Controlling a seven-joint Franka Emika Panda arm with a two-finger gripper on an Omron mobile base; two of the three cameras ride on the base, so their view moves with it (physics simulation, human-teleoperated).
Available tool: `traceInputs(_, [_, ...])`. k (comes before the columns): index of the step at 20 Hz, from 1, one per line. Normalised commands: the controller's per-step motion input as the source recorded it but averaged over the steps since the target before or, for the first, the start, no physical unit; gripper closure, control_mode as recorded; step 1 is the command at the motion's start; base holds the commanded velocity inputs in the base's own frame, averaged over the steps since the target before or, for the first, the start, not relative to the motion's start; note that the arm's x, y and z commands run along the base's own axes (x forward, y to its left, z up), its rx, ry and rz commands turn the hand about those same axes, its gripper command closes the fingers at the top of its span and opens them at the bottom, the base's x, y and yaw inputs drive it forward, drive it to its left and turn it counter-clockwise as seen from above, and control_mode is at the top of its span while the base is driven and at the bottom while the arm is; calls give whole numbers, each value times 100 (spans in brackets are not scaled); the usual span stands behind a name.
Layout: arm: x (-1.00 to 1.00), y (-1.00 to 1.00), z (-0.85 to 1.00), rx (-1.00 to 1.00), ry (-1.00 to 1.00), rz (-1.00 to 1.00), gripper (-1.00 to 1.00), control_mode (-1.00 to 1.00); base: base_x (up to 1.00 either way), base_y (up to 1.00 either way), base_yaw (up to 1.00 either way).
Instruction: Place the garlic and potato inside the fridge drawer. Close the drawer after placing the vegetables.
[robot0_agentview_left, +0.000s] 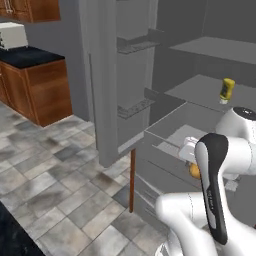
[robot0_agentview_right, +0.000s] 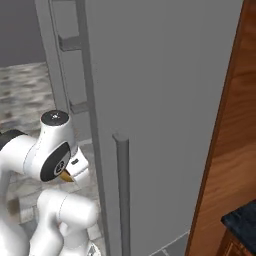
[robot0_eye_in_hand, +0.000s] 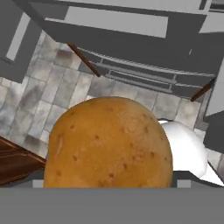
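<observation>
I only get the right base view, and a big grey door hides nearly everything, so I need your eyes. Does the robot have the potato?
Observer: Yes. In the hand view the potato sits close up against the camera, hanging above the floor tiles.
Operator: Is the drawer open so it can go in?
Observer: Yes. The left base view shows the fridge drawer pulled out, and the potato is low beside its front.
Operator: Is there other stuff in the fridge?
Observer: A yellow bottle stands on the shelf above the drawer.
</observation>
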Motion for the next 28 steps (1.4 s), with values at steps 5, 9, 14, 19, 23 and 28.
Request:
traceInputs(5, [0, 0, 0, 0, 0, 0, 100, 100, 97, 5, -9])
traceInputs(9, [0, 0, 0, 0, 0, 0, 100, 100, 18, 9, -26])
traceInputs(14, [8, 0, 1, 0, 2, -7, 100, -100, 20, 8, -35])
traceInputs(19, [59, -33, 9, 0, 11, -28, 100, -100, 0, 0, 0])
traceInputs(23, [80, -53, 3, 0, 14, -18, 100, -100, 0, 0, 0])
traceInputs(28, [94, -32, -12, 0, 13, -1, 100, -100, 0, 0, 0])
